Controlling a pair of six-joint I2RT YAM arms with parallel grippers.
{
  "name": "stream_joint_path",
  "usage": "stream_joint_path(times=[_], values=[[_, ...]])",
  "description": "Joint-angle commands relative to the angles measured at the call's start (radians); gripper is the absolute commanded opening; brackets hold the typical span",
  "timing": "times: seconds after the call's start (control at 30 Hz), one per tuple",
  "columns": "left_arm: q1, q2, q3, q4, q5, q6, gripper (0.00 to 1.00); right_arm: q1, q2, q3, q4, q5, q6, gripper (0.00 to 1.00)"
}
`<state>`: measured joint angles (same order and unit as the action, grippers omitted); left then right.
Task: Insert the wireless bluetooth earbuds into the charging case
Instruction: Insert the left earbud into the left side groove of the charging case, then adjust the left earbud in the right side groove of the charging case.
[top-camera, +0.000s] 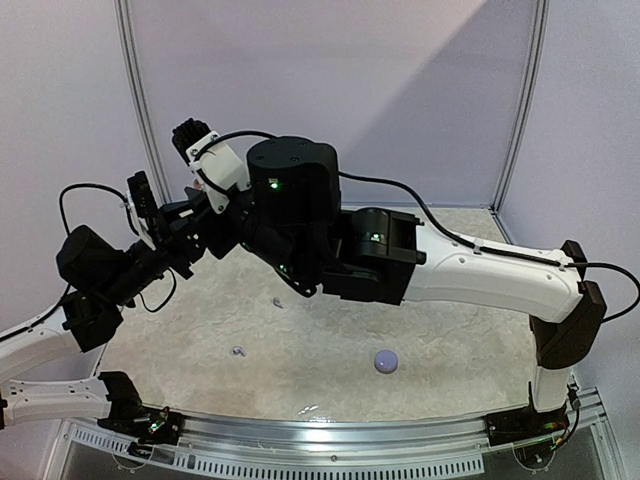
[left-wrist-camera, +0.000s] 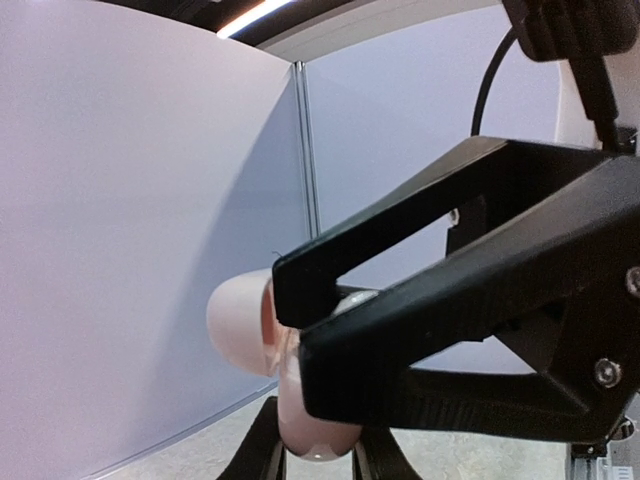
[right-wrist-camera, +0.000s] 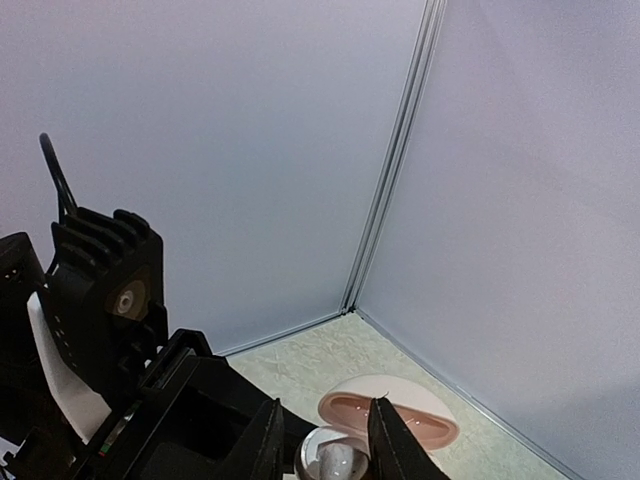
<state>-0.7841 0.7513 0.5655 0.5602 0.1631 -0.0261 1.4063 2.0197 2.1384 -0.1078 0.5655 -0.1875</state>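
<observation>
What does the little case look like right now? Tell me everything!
The case is small, rounded, and made of smooth, pale pinkish plastic. Its lid is swung open, so you can see the flat inner side. The left gripper is shut on its lower half and holds it up above the table. The right gripper hangs over the opening with its fingers apart. Something whitish sits inside, likely an earbud.
</observation>
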Motion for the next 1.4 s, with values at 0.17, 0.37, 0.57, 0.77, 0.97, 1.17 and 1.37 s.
stream_joint_path(times=[0.17,0.37,0.57,0.77,0.97,1.17,1.37], values=[[0.010,-0.033,0.014,0.033,0.050,-0.036,0.00,-0.020,0.033,0.050,-0.073,-0.004,0.007,0.42],[0.014,-0.036,0.012,0.036,0.058,-0.045,0.00,-0.021,0.031,0.056,-0.083,-0.014,0.004,0.44],[0.017,-0.035,0.011,0.023,0.055,-0.051,0.00,-0.018,0.034,0.119,-0.086,-0.090,-0.004,0.53],[0.023,-0.032,0.014,0.021,0.053,-0.046,0.00,-0.018,0.028,0.156,-0.102,-0.159,0.000,0.67],[0.028,-0.030,0.017,0.017,0.052,-0.044,0.00,-0.019,-0.045,0.137,-0.063,-0.198,0.015,0.68],[0.037,-0.036,0.020,0.020,0.066,-0.010,0.00,-0.016,-0.148,0.052,-0.151,-0.246,0.022,0.27],[0.045,-0.041,0.028,0.013,0.126,0.002,0.00,-0.008,-0.174,0.030,-0.292,-0.358,0.020,0.00]])
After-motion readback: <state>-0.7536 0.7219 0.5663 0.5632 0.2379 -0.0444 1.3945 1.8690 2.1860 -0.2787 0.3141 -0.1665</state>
